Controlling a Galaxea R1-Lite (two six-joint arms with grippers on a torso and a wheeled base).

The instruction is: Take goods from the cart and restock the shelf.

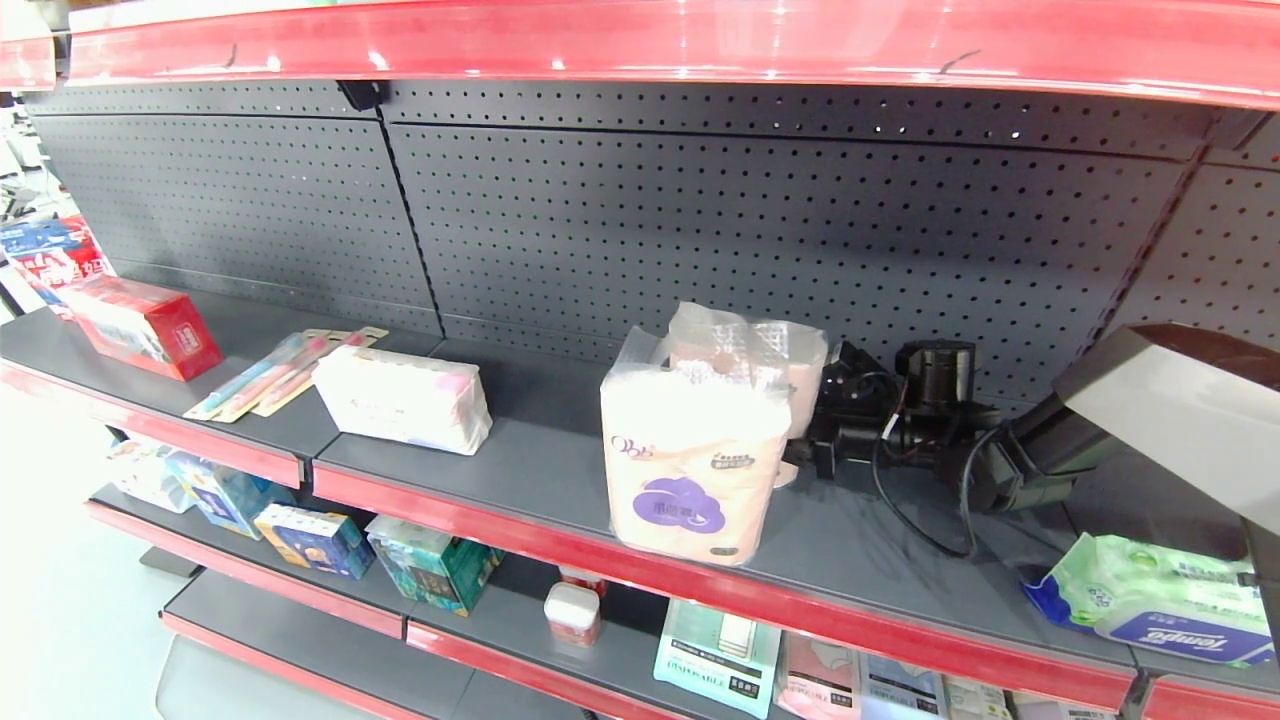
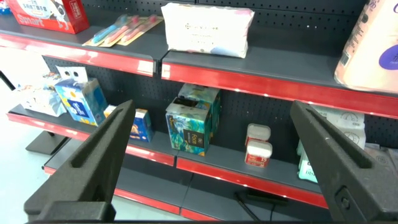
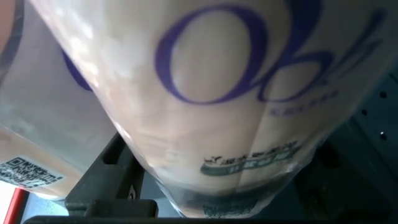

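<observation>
On the shelf (image 1: 540,440), toilet-roll pack (image 1: 690,450) stands between tissue pack (image 1: 405,398) and wipes (image 1: 1150,598).

roll pack (image 1: 690,455): glossy clear plastic film | shelf (image 1: 540,430): matt dark metal | edge strip (image 1: 700,45): glossy red

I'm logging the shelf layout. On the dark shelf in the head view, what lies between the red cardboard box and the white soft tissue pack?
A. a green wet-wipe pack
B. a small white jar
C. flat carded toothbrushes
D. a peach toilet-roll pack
C: the flat carded toothbrushes lie on the shelf between the red cardboard box and the white soft tissue pack.
</observation>
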